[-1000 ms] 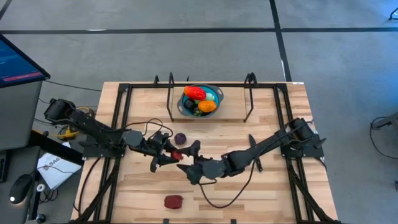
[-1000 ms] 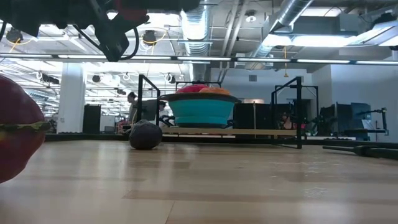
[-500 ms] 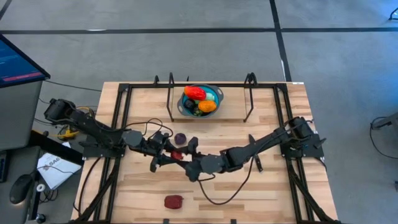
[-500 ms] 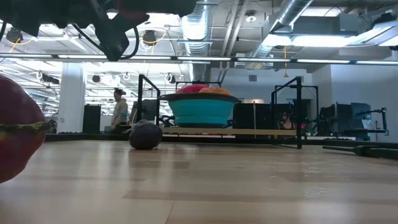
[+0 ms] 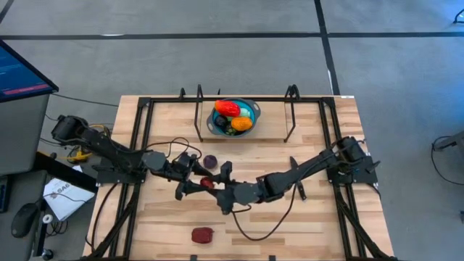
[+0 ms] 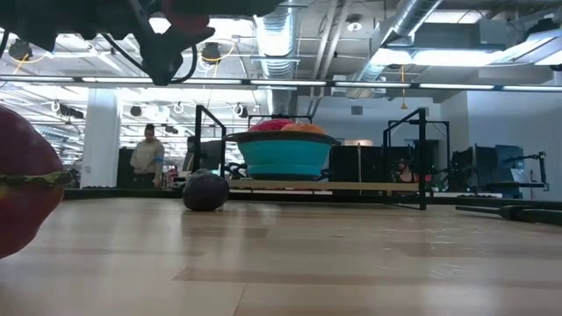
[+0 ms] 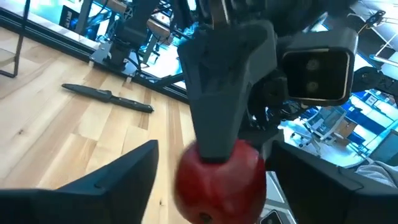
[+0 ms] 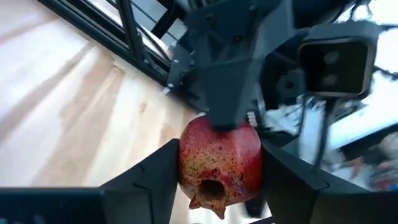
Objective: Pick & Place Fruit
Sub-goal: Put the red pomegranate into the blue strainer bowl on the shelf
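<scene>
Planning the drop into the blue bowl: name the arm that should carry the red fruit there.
Right, probably. The right gripper's fingers press both sides of the red fruit in its wrist view, so it could carry it to the blue bowl. The left gripper sits at the same fruit.

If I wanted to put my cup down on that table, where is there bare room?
Bare wood lies right of the maroon fruit along the near edge, and between the bowl and the right arm. The middle is crowded: both grippers meet around a red fruit, beside the purple fruit.
</scene>
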Available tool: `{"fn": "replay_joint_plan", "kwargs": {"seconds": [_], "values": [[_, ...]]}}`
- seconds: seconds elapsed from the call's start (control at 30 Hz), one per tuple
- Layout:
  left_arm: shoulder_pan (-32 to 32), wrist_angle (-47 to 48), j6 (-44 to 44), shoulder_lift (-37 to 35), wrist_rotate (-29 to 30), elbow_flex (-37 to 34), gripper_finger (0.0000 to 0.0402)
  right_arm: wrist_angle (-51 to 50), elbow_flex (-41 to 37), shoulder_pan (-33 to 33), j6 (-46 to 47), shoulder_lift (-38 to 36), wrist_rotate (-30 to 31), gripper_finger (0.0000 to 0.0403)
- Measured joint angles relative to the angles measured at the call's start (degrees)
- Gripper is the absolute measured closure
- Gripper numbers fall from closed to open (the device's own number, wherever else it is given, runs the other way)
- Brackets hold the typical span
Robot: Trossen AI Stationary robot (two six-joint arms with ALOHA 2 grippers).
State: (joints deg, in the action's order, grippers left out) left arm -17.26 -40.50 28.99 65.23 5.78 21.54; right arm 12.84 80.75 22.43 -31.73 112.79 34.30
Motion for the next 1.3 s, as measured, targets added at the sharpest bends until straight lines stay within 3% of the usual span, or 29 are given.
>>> {"fn": "replay_joint_plan", "kwargs": {"seconds": [0.17,0.33,0.43,0.57,0.77,1.03,1.3], "values": [[2.9,-0.1,-2.2,-1.6,0.2,0.0,0.0060,-10.2,0.0,2.1,12.7,-1.3,0.0,0.0199],[3.5,0.6,-7.5,-3.7,0.2,0.0,0.0048,-32.0,0.0,3.0,28.5,-6.3,0.0,0.0211],[2.9,0.6,-7.6,-3.8,0.2,0.0,0.0051,-42.8,-0.1,1.0,34.5,-9.1,0.1,0.0213],[1.6,1.1,-7.7,-2.8,0.2,0.0,0.0061,-48.5,-0.1,-4.4,39.1,-12.9,0.4,0.0204],[-0.2,1.2,-7.6,-1.7,0.2,0.0,0.0075,-48.8,-0.1,-13.1,39.9,-17.9,0.6,0.0197],[-0.5,1.3,-7.6,-1.2,0.2,0.0,0.0084,-48.8,-0.1,-18.8,36.4,-23.1,-0.4,0.0200],[-0.5,1.5,-7.6,-1.2,0.2,0.0,0.0088,-48.8,0.0,-29.4,30.8,-20.8,-14.5,0.0200]]}}
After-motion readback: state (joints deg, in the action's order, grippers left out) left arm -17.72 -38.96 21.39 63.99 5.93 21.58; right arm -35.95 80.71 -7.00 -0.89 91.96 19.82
